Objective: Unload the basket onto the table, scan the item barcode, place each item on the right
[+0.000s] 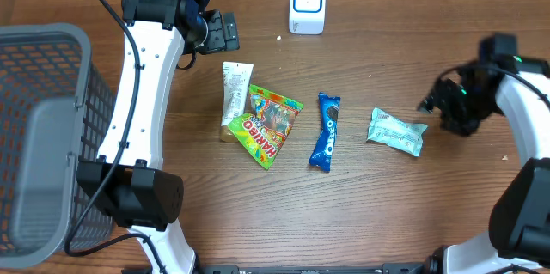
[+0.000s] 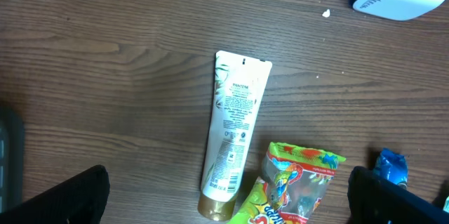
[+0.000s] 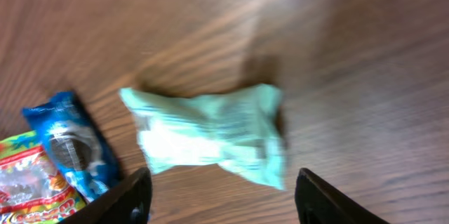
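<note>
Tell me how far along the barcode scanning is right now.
Nothing looks done: the tube, Haribo bag, Oreo pack and mint packet all lie on the table, none at the scanner. In hand: nothing; the right gripper is open just by the mint packet, the left gripper open above the tube. Left: pick up and scan.

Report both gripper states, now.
Left gripper: open, empty.
Right gripper: open, empty; the pale green packet lies loose below it.
</note>
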`<state>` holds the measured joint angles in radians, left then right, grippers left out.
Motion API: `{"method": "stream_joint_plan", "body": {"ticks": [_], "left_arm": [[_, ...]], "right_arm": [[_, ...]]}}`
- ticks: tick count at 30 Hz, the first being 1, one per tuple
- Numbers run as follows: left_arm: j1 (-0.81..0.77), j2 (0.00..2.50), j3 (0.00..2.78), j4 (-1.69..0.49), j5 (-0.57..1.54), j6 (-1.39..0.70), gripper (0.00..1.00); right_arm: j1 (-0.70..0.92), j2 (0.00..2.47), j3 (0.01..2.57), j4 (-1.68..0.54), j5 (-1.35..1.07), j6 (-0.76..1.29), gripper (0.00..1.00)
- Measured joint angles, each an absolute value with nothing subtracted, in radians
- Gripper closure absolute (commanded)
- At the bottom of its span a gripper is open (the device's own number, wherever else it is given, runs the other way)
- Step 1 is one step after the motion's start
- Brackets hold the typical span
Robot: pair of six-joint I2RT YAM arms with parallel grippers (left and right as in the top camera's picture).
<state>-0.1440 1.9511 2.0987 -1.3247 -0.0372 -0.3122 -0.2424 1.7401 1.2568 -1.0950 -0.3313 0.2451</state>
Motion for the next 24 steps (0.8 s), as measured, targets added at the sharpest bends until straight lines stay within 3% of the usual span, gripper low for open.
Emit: {"method": "stream_joint_plan", "body": {"ticks": [19,24], "left_arm": [[-0.144,1.951,2.099,-1.324,-0.037,-0.312,0.01],[-0.144,1.951,2.099,-1.325,-0.036,-0.312,0.0]], "right_arm": [[-0.277,1.744,0.892,-0.593,-0.592,0.14,0.23],[-0.266,1.747,0.87,-0.516,-0.634,0.136,0.31]]}}
